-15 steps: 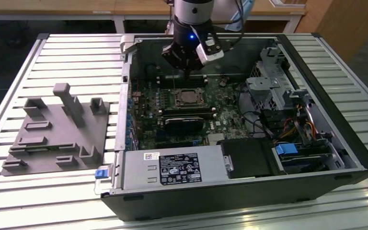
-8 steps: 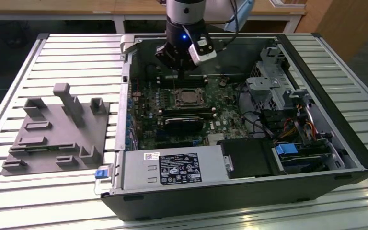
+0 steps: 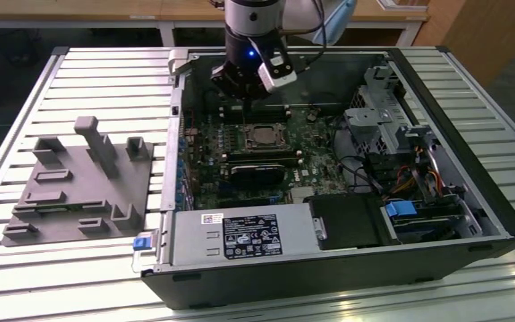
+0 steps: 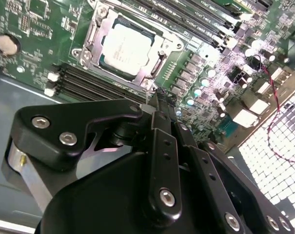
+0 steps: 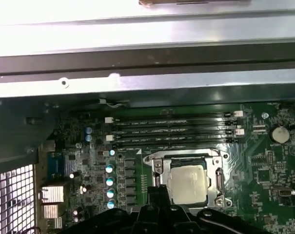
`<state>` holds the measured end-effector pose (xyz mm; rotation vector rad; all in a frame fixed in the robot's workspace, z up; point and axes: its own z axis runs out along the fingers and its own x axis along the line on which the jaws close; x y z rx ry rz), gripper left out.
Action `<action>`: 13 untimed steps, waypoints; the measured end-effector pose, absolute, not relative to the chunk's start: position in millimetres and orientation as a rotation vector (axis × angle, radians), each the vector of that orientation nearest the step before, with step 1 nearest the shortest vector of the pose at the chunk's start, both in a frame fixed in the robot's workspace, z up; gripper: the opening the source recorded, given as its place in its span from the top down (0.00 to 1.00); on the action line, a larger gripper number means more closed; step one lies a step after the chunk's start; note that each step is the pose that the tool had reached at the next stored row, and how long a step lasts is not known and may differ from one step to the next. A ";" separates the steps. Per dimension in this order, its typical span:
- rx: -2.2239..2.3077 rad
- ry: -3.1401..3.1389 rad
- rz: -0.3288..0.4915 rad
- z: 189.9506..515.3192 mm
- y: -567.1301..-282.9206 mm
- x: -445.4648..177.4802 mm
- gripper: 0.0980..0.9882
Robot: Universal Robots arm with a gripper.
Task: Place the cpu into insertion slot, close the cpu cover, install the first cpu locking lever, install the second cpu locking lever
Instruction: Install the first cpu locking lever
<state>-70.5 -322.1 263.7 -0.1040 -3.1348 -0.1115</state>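
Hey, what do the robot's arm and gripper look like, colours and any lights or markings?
The arm is pale silver-grey up top and black toward the wrist, with a small blue light and a white box mounted on its side. The gripper is matt black, made of hinged bars dotted with silver screws.

a workshop-like robotics lab: an opened computer case lies on a slatted metal workbench beside a grey fixture.
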 end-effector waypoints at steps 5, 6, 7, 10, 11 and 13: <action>-0.082 -3.135 -0.113 261.4 -320.5 -78.1 0.99; -0.080 -3.135 -0.113 261.0 -319.5 -79.8 0.99; -0.079 -3.135 -0.113 260.7 -318.6 -81.6 0.99; -0.076 -3.135 -0.113 259.9 -316.3 -85.3 0.99; -0.075 -3.135 -0.113 259.6 -315.2 -86.1 0.99; -0.073 -3.135 -0.113 258.8 -312.4 -87.3 0.99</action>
